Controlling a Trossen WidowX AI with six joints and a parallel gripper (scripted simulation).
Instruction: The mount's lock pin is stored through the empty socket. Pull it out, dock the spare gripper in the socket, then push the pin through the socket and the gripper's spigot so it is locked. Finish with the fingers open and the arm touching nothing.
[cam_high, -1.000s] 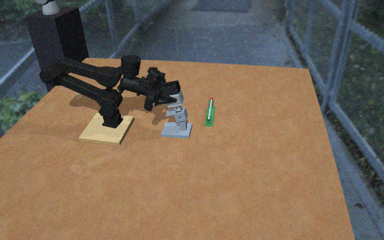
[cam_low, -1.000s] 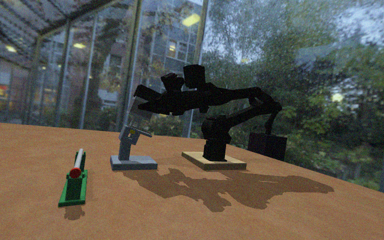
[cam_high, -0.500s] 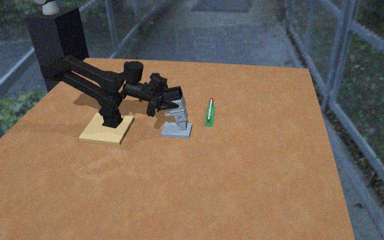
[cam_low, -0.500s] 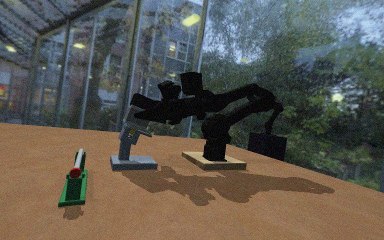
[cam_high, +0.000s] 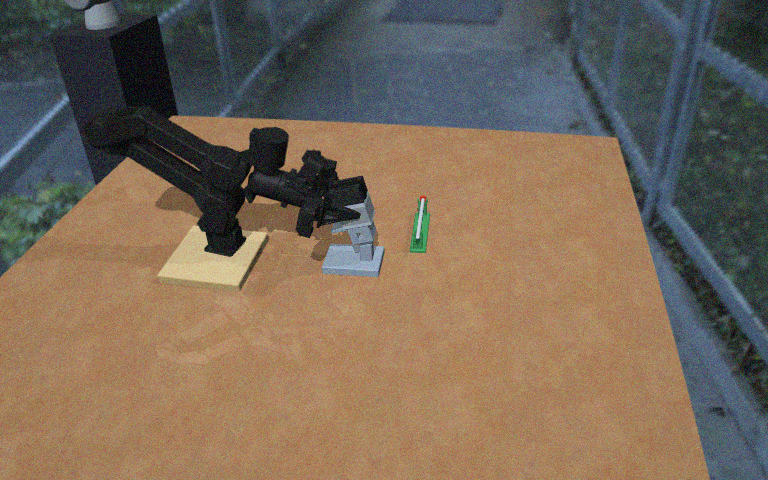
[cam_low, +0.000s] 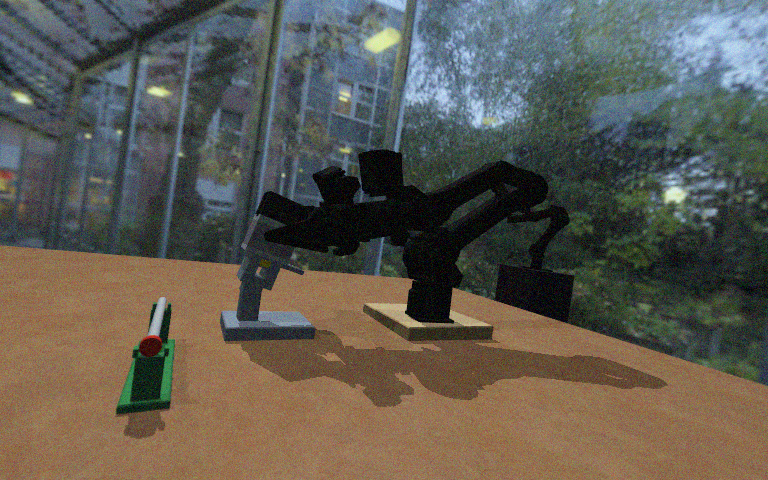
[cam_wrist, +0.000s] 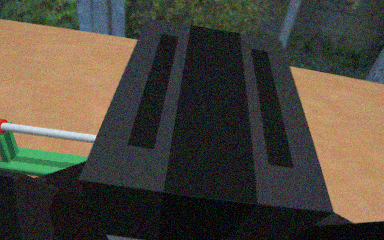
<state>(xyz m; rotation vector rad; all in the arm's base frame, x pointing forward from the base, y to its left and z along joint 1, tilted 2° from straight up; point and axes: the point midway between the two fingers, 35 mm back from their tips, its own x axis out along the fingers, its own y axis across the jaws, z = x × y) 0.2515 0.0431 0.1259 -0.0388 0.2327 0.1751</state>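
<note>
My gripper (cam_high: 359, 202) (cam_low: 262, 224) is shut on the grey spare gripper (cam_high: 367, 211) (cam_low: 250, 236). It holds the spare gripper tilted, down against the top of the mount's socket (cam_high: 363, 233) (cam_low: 270, 277). The spigot is hidden, so its depth in the socket cannot be told. The socket stands on the mount's grey base (cam_high: 351, 270) (cam_low: 269, 333). The white lock pin (cam_high: 420, 217) (cam_low: 158, 319) (cam_wrist: 50, 132) with its red head lies lengthwise on the green rack (cam_high: 418, 249) (cam_low: 167, 373) (cam_wrist: 45, 160), away from the mount. A small yellow patch shows at the socket in the exterior view.
The arm stands on a pale wooden plate (cam_high: 198, 271) (cam_low: 470, 330) beside the mount. A dark slotted block (cam_wrist: 215, 115) fills the middle of the wrist view and hides the socket there. A dark pedestal (cam_high: 90, 67) (cam_low: 535, 291) stands behind the table's edge.
</note>
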